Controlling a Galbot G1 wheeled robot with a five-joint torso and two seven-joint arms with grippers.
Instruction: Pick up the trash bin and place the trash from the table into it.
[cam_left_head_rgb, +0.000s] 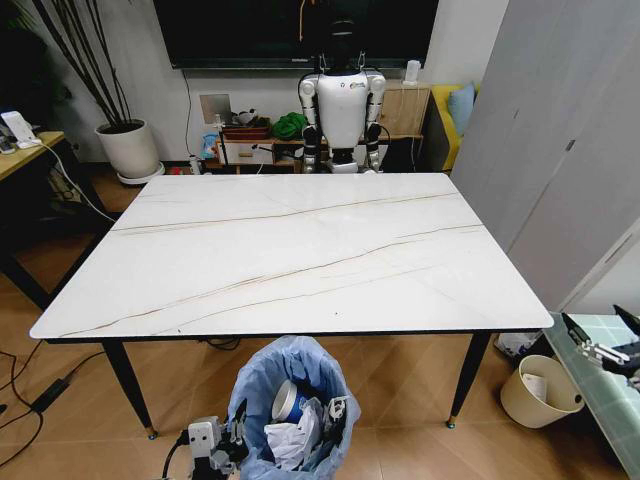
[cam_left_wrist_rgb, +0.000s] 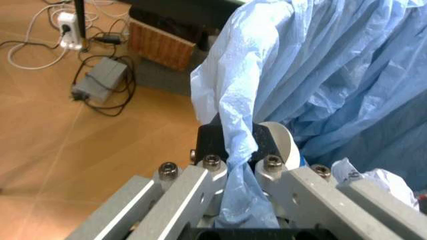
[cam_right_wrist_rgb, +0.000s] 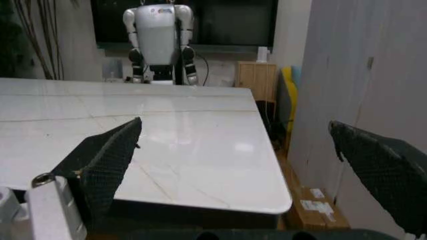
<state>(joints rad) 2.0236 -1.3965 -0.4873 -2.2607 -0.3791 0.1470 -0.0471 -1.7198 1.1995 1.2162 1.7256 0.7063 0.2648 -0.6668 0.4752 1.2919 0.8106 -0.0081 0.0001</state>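
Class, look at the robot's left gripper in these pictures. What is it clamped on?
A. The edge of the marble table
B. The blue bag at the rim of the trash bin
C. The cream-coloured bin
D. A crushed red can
B. In the left wrist view the left gripper is shut on a fold of the light-blue bag at the trash bin rim, while the right gripper hangs open beside the table.

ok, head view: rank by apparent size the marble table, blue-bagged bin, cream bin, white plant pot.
1. White marble-look table
2. Round bin lined with blue bag, nearest the camera
3. Cream bin
4. White plant pot, farther off.
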